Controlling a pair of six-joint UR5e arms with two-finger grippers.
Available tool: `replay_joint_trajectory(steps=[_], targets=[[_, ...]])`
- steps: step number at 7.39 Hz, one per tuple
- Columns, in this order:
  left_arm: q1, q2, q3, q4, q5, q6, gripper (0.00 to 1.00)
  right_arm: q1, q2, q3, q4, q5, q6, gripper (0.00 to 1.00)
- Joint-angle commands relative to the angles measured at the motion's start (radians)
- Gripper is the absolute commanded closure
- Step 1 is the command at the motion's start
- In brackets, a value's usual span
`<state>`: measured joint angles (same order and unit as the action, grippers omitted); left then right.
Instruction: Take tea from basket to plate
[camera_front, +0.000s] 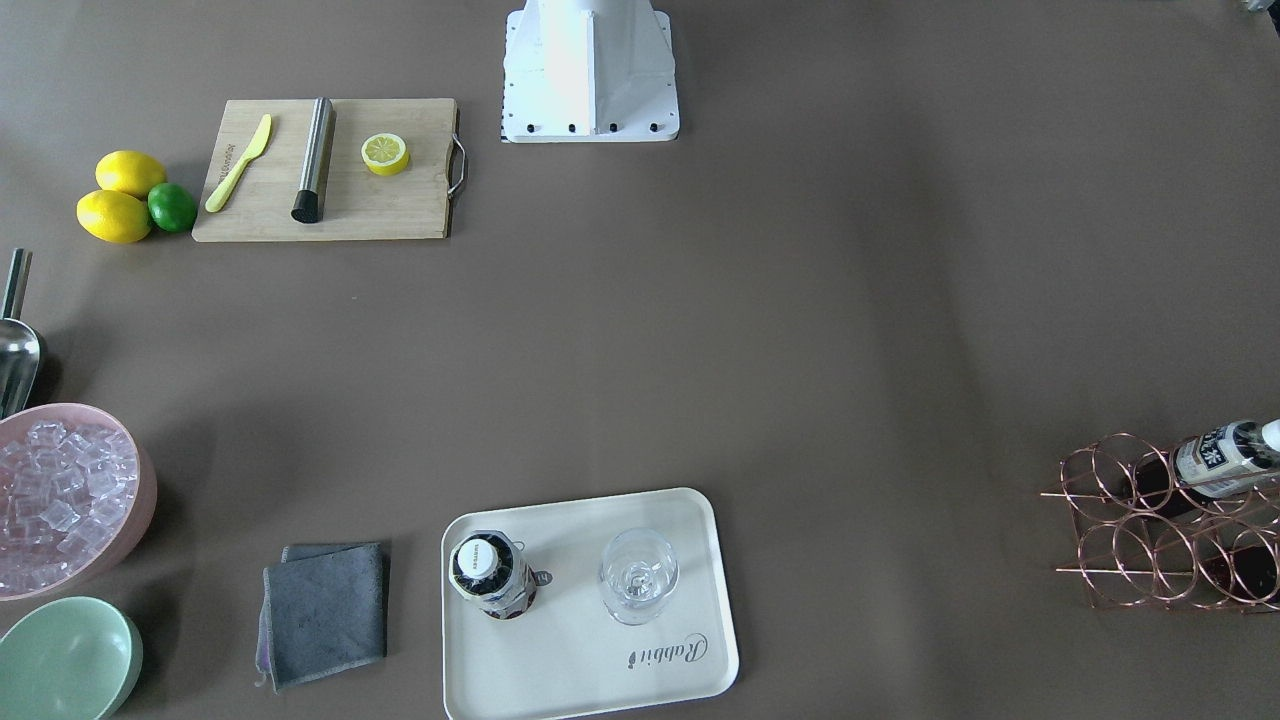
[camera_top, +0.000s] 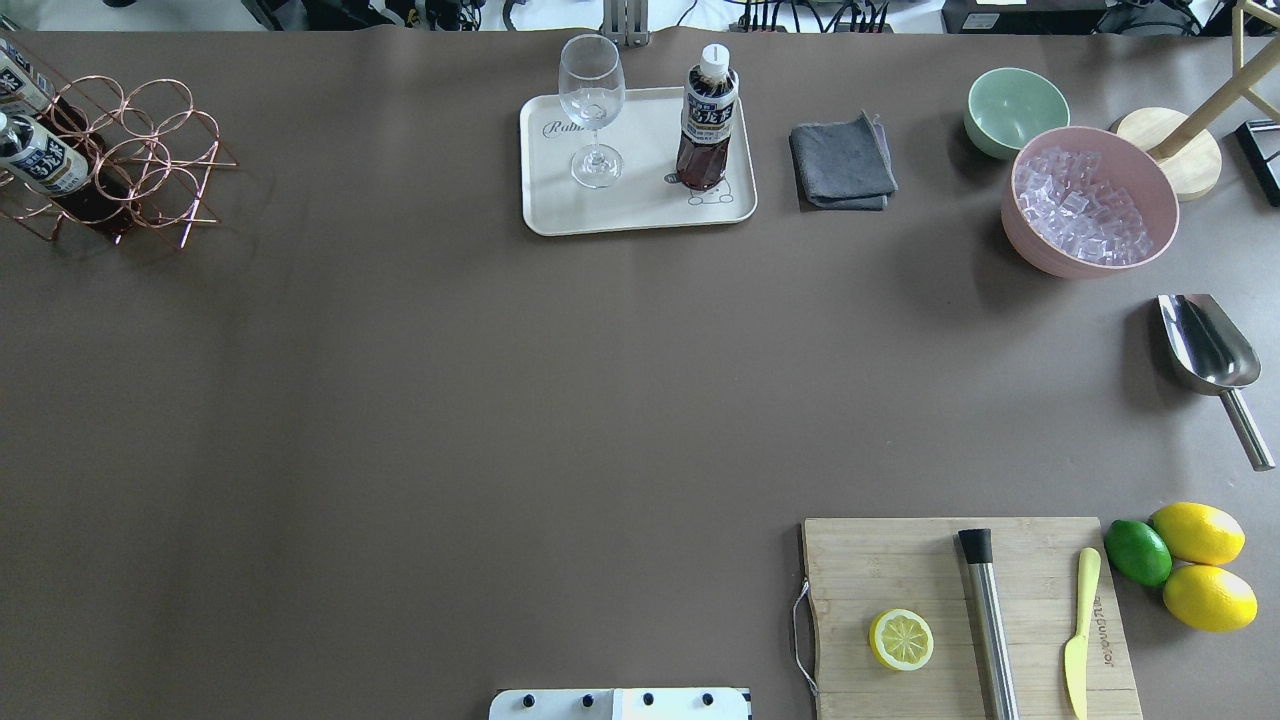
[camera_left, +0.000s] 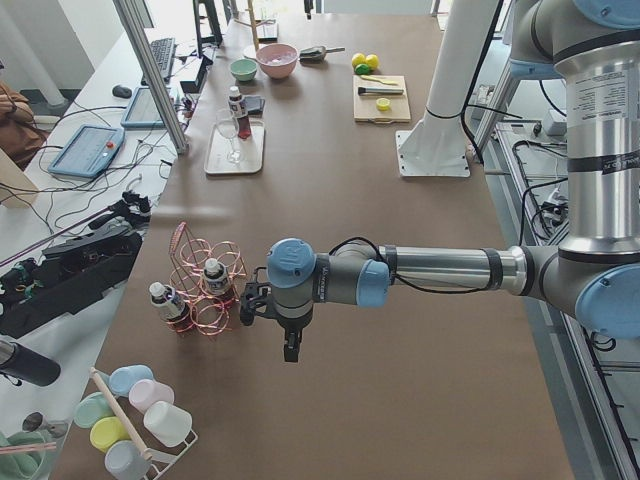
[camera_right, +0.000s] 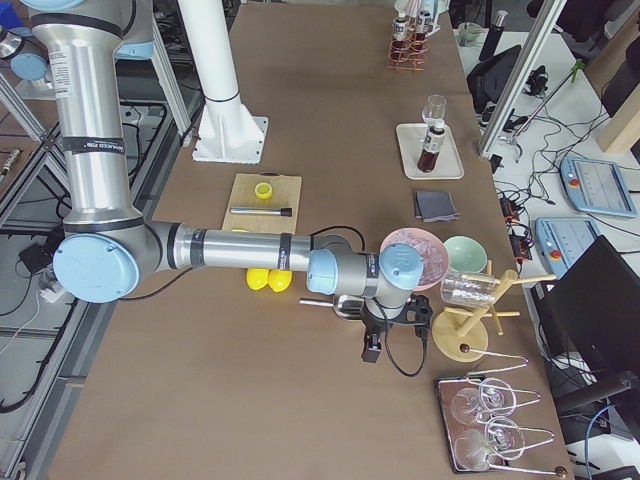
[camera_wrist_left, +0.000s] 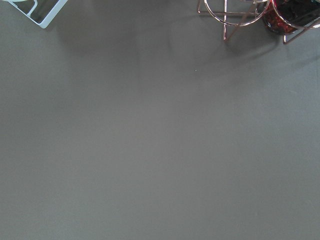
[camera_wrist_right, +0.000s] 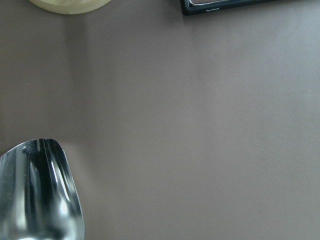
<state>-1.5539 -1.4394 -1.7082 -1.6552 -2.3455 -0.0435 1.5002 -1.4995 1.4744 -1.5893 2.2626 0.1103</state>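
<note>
One tea bottle (camera_top: 706, 120) stands upright on the cream plate (camera_top: 640, 205), also seen in the front-facing view (camera_front: 490, 575) on the plate (camera_front: 590, 660). Two more tea bottles (camera_top: 40, 160) lie in the copper wire basket (camera_top: 160, 130) at the table's far left corner. My left gripper (camera_left: 290, 352) hangs over bare table just beside the basket (camera_left: 205, 285); I cannot tell whether it is open. My right gripper (camera_right: 371, 350) hangs near the pink bowl; I cannot tell its state either. Both seem empty. The left wrist view shows the basket's wire feet (camera_wrist_left: 225, 15).
A wine glass (camera_top: 592, 110) stands on the plate beside the tea. A grey cloth (camera_top: 842, 165), mint bowl (camera_top: 1015, 110), pink bowl of ice (camera_top: 1085, 200) and metal scoop (camera_top: 1205, 345) lie to the right. A cutting board (camera_top: 960, 610) with lemons is near the robot.
</note>
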Motion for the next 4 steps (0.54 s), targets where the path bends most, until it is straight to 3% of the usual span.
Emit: replay_joint_trajectory(steps=[1,4], targets=[[0.000,0.002,-0.002,0.000,0.000,0.001,0.03,0.000,-0.001,0.001,0.000,0.000,0.000,0.00],[0.000,0.010,-0.020,0.000,0.000,0.001,0.03,0.002,-0.001,0.003,0.000,0.002,0.002,0.00]])
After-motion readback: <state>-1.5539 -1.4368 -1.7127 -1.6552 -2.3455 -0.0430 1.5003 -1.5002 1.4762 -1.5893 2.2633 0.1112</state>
